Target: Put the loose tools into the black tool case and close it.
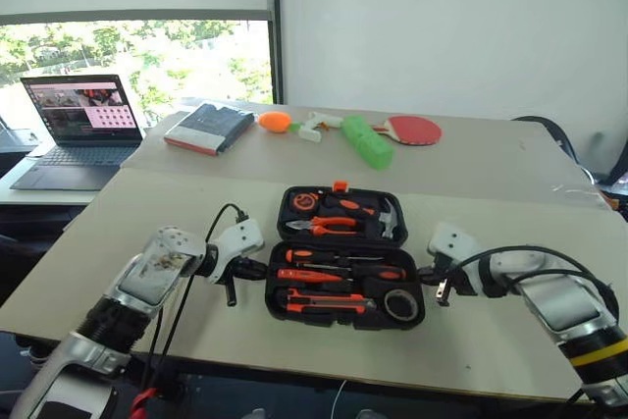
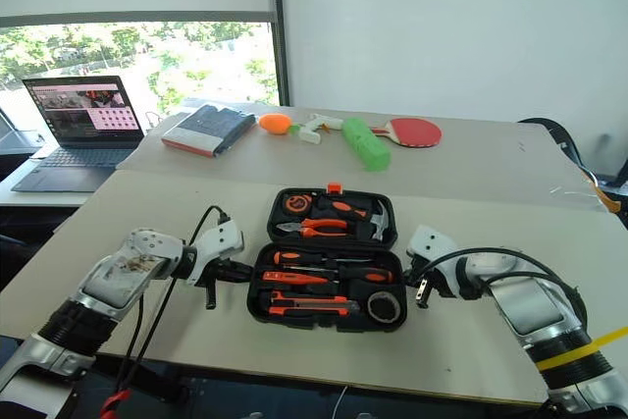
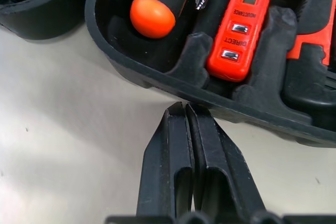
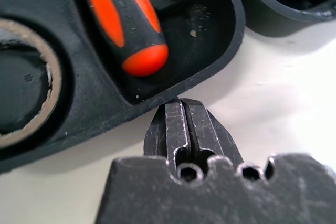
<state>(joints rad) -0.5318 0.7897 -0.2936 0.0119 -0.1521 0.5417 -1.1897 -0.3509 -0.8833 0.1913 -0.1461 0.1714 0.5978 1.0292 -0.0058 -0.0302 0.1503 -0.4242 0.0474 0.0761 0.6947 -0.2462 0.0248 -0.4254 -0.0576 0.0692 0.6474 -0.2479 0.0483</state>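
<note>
laptop (image 1: 78, 130), book (image 1: 208, 128), red paddle (image 1: 412, 130)

Your left gripper (image 3: 185, 109) has its fingers pressed together, pointing forward and down. Your right gripper (image 4: 182, 107) is likewise closed, angled inward. Both arms reach low, elbows out.

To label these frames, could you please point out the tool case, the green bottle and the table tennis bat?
tool case (image 1: 278, 287): left eye view, near half's left rim.
green bottle (image 1: 367, 140): left eye view, mid body.
table tennis bat (image 1: 416, 129): left eye view, red blade.
</note>
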